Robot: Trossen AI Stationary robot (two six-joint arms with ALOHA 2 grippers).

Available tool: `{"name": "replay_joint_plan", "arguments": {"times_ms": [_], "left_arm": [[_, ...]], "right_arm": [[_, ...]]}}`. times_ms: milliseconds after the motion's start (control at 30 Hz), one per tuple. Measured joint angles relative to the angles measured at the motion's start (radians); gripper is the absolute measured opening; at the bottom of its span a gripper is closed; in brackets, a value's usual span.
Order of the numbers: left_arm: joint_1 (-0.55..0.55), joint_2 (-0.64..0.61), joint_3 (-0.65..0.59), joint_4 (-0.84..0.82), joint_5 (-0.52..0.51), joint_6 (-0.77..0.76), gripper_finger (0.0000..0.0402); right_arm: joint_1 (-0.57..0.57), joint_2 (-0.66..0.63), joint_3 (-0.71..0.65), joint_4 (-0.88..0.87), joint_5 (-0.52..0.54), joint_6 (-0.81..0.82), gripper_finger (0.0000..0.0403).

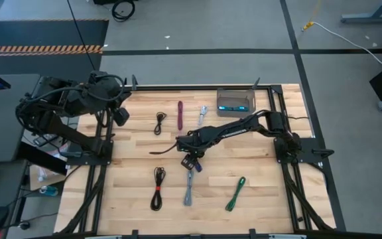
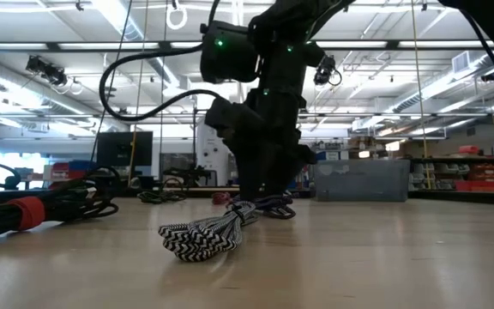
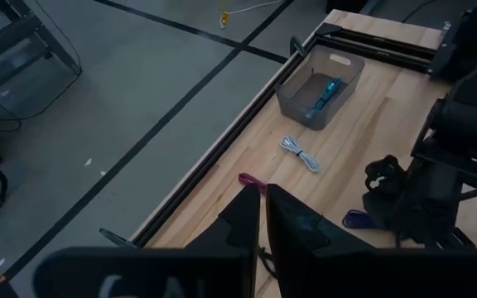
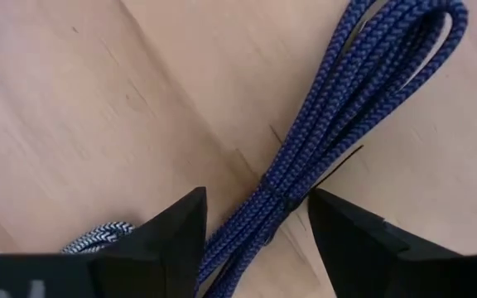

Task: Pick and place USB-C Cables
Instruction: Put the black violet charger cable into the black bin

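Note:
My right gripper [image 4: 257,199] is open and points down over the middle of the table [image 1: 192,159]. Its fingers stand on either side of the tied waist of a purple-blue braided cable bundle [image 4: 321,124], which lies flat on the wood; I see no touch. The end of the grey braided cable [image 4: 98,236] lies just beside it [image 1: 189,189]. More cables lie loose on the table: black [image 1: 160,123], maroon [image 1: 180,114], white [image 1: 203,114], black with a red tie [image 1: 158,188] and green [image 1: 236,194]. A teal one [image 3: 325,91] lies in the bin. My left gripper [image 3: 263,211] waits shut, raised at the table's far left [image 1: 121,116].
The translucent grey bin [image 1: 235,101] stands at the far edge, right of centre. Black frame rails [image 1: 197,86] run round the table. In the low view the grey cable [image 2: 200,236] lies in front of my right gripper [image 2: 264,184]. Bare wood shows right of the green cable.

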Motion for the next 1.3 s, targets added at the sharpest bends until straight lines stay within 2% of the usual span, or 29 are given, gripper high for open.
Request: {"name": "replay_joint_plan", "arguments": {"times_ms": [100,233,300,400,500,700,800,867,1033,1167,1300], "left_arm": [[0.0,0.0,0.0,0.0,0.0,0.0,0.0032],[0.0,0.0,0.0,0.0,0.0,0.0,0.0032],[0.0,0.0,0.0,0.0,0.0,0.0,0.0032],[0.0,0.0,0.0,0.0,0.0,0.0,0.0032],[0.0,0.0,0.0,0.0,0.0,-0.001,0.0032],[0.0,0.0,0.0,0.0,0.0,-0.001,0.0032],[0.0,0.0,0.0,0.0,0.0,-0.001,0.0032],[0.0,0.0,0.0,0.0,0.0,0.0,0.0032],[0.0,0.0,0.0,0.0,0.0,-0.001,0.0032],[0.0,0.0,0.0,0.0,0.0,-0.001,0.0032],[0.0,0.0,0.0,0.001,0.0,-0.006,0.0032]], "right_arm": [[-0.002,0.003,-0.001,-0.01,-0.003,-0.004,0.0159],[-0.011,-0.009,-0.003,-0.029,0.003,-0.049,0.0046],[-0.021,-0.018,-0.005,-0.025,-0.018,-0.079,0.0021],[-0.027,-0.042,-0.008,-0.059,-0.035,-0.104,0.0021],[-0.029,-0.111,-0.008,-0.117,-0.009,-0.151,0.002],[-0.073,-0.321,-0.007,-0.31,0.153,-0.204,0.002],[-0.126,-0.441,-0.006,-0.405,0.244,-0.234,0.002],[-0.174,-0.506,-0.006,-0.452,0.27,-0.269,0.002],[-0.311,-0.615,-0.005,-0.539,0.275,-0.422,0.002],[-0.422,-0.638,-0.006,-0.638,0.222,-0.574,0.002],[-0.504,-0.632,-0.006,-0.732,0.215,-0.76,0.002]]}}
